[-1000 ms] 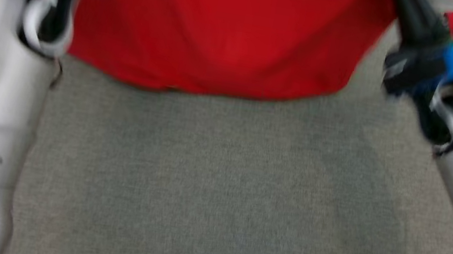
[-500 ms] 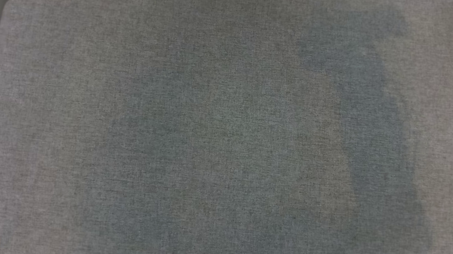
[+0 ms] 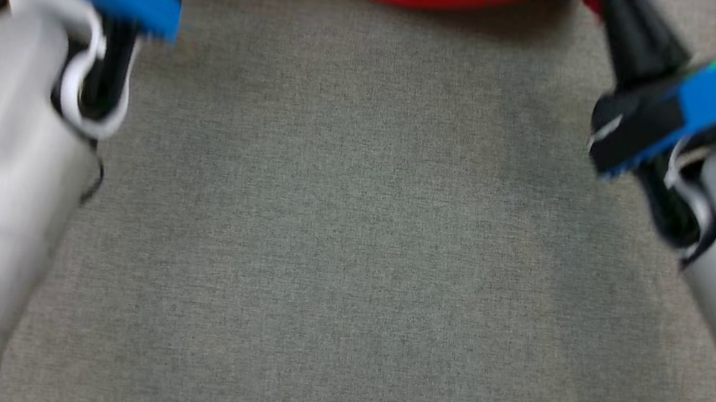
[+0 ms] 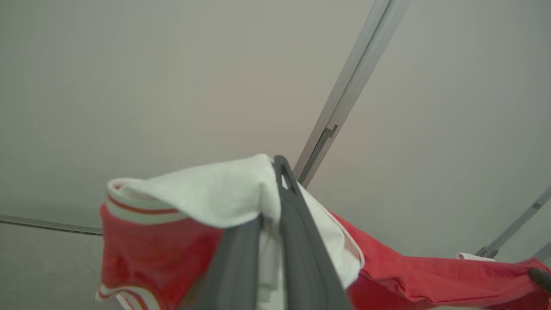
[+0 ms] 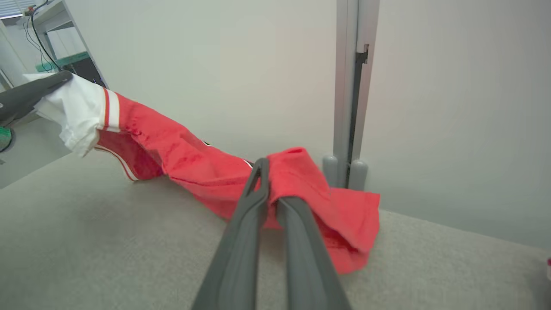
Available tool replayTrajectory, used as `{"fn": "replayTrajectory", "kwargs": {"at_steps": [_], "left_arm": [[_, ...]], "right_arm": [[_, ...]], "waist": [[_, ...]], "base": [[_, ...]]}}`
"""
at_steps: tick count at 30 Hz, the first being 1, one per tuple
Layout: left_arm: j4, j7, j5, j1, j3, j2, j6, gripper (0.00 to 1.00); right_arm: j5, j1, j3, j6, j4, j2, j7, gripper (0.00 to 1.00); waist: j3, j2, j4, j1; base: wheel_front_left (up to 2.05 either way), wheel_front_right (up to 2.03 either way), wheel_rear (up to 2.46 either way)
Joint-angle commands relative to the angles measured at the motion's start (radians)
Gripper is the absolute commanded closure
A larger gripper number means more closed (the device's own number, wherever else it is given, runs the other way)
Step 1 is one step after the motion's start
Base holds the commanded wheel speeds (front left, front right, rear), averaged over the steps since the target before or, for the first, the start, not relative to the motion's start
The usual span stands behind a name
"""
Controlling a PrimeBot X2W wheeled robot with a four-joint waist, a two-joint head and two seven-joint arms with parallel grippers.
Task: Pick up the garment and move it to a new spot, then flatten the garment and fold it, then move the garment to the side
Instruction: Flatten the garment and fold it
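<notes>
Left gripper (image 4: pixel 275 202) is clamped on the white, red-striped cuff end of the red garment (image 5: pixel 193 163), holding that end up off the grey table (image 5: pixel 107 241). Right gripper (image 5: pixel 270 189) pinches a fold at the garment's other end, fingers nearly together with cloth between them. The garment stretches between the two grippers along the table's far edge, close to the pale wall (image 5: pixel 215 64). Its middle hangs above the table, and its right end drapes down beside the grey post (image 5: pixel 346 94).
</notes>
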Motion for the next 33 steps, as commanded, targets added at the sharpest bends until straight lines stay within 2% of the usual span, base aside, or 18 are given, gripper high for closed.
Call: {"fn": "replayTrajectory", "kwargs": {"at_steps": [1, 6, 7, 8, 9, 12, 16, 22, 28, 33], "left_arm": [[-0.047, -0.007, 0.002, 0.093, 0.023, 0.014, -0.008, 1.0], [-0.148, -0.006, 0.02, 0.334, 0.092, 0.018, -0.003, 1.0], [-0.201, -0.006, 0.032, 0.446, 0.124, 0.008, 0.011, 1.0], [-0.201, -0.006, 0.032, 0.446, 0.124, 0.008, 0.011, 1.0], [-0.245, -0.006, 0.046, 0.556, 0.139, -0.002, 0.019, 1.0], [-0.287, -0.006, 0.055, 0.649, 0.162, -0.01, 0.033, 1.0], [-0.348, -0.007, 0.075, 0.82, 0.142, -0.027, 0.052, 1.0], [-0.447, -0.007, 0.072, 1.011, 0.134, -0.039, 0.097, 1.0], [-0.561, 0.012, 0.054, 1.157, 0.135, -0.021, 0.14, 1.0], [-0.644, 0.041, 0.041, 1.224, 0.142, 0.002, 0.168, 1.0]], "right_arm": [[-0.011, 0.083, -0.015, 0.0, -0.039, -0.014, -0.004, 1.0], [-0.033, 0.269, -0.053, 0.0, -0.12, -0.023, -0.004, 1.0], [-0.047, 0.358, -0.077, 0.001, -0.156, -0.031, -0.004, 1.0], [-0.047, 0.358, -0.077, 0.001, -0.156, -0.031, -0.004, 1.0], [-0.055, 0.45, -0.093, 0.001, -0.185, -0.031, -0.004, 1.0], [-0.071, 0.528, -0.108, 0.001, -0.21, -0.038, -0.004, 1.0], [-0.1, 0.676, -0.14, 0.001, -0.255, -0.045, -0.004, 1.0], [-0.144, 0.875, -0.177, 0.001, -0.325, -0.061, -0.004, 1.0], [-0.158, 1.049, -0.218, 0.001, -0.379, -0.079, -0.004, 1.0], [-0.142, 1.13, -0.218, 0.001, -0.411, -0.092, -0.004, 1.0]], "waist": [[-0.015, -0.0002, 0.0, 0.0], [-0.056, -0.0002, 0.004, 0.0], [-0.079, -0.0002, 0.01, 0.0], [-0.079, -0.0002, 0.01, 0.0], [-0.102, -0.0002, 0.015, 0.0], [-0.127, -0.0002, 0.02, 0.0], [-0.176, -0.0002, 0.027, 0.0], [-0.25, -0.0002, 0.038, 0.0], [-0.308, -0.0002, 0.043, 0.0], [-0.323, -0.0002, 0.045, 0.0]], "base": [[0.0, 0.0, 0.0], [0.0, 0.0, 0.0], [0.0, 0.0, 0.0], [0.0, 0.0, 0.0], [0.0, 0.0, 0.0], [0.0, 0.0, 0.0], [0.0, 0.0, 0.0], [0.0, 0.0, 0.0], [0.0, 0.0, 0.0], [0.0, 0.0, 0.0]]}}
